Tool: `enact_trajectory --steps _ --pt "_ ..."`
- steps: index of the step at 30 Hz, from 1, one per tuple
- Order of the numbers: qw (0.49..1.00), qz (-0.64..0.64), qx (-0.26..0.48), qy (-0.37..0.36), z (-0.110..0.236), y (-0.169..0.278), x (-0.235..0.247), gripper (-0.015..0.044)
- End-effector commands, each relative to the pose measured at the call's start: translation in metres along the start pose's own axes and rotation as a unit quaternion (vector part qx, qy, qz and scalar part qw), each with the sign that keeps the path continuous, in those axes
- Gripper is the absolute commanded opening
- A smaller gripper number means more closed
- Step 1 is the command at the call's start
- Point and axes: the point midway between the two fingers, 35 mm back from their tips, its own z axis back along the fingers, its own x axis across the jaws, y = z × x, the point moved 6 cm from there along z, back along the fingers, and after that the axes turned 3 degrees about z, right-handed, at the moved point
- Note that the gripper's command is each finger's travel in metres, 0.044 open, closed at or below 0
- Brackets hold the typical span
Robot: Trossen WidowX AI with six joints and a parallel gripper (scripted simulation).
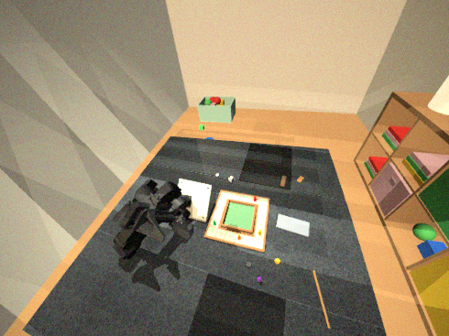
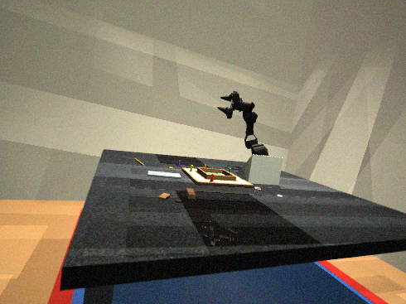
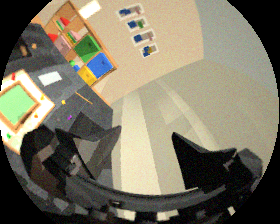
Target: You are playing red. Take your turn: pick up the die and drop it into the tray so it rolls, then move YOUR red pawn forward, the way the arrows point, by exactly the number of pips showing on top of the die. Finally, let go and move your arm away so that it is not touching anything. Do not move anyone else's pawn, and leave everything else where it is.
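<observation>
The board has the walled, green-floored tray at its middle. The red pawn stands on the board's track, in the corner area nearest the brown blocks. The larger of two small white objects lies on the table outside the board and looks like the die; its pips are too small to read. A smaller white object lies near it. My gripper is open and empty, high above the table, beside the board and away from the pawns.
A green pawn, an orange pawn and a yellow pawn stand on the board. A pale box stands by the arm's base. Around lie a white card, brown blocks, a purple piece and a stick.
</observation>
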Motion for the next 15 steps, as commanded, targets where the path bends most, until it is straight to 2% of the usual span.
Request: enact_trajectory --steps 1,5,9,15 --pt "1.0 -0.002 -0.002 0.001 0.0 -0.002 0.0 0.0374" --pt "0.997 -0.049 -0.053 0.008 -0.004 -0.049 -0.004 0.0275" --pt "0.987 -0.108 -0.12 -0.006 -0.004 -0.107 0.001 0.0275" --pt "0.962 -0.17 -0.203 -0.07 0.001 -0.185 0.028 0.0275"
